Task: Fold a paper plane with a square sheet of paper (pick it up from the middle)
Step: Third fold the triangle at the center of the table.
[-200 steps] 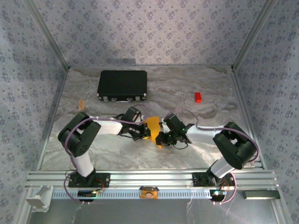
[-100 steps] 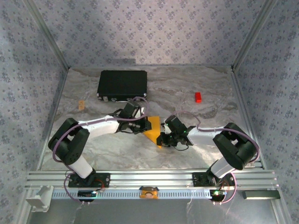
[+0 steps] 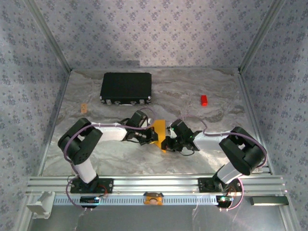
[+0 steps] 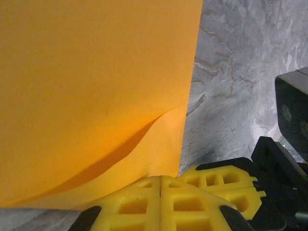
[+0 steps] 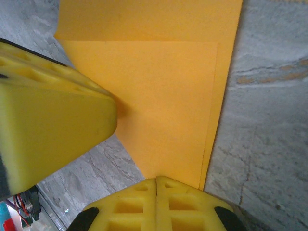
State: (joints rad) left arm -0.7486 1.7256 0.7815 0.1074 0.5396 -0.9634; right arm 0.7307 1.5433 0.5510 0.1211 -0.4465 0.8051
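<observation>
The square sheet of paper (image 3: 159,129) is bright orange and partly folded, lying on the marbled table between my two grippers. In the left wrist view the paper (image 4: 96,86) shows a raised curved flap, and my left gripper (image 4: 161,179) is shut with its tips touching the paper's near edge. In the right wrist view a folded layer lies on the paper (image 5: 159,96), leaving a narrow strip on the right. My right gripper (image 5: 156,180) is shut with its tips against the paper's pointed end. I cannot tell whether either pinches it. From above, the left gripper (image 3: 150,137) and right gripper (image 3: 169,143) almost meet.
A black rectangular case (image 3: 126,87) lies at the back left. A small red block (image 3: 204,100) sits at the back right. A small tan piece (image 3: 83,108) lies near the left wall. Metal rails border the table (image 3: 216,86).
The left arm stretched out away from its base, taking its gripper a little toward the case, then drew back to the paper's left side. The right gripper stayed nearly still at the paper.
</observation>
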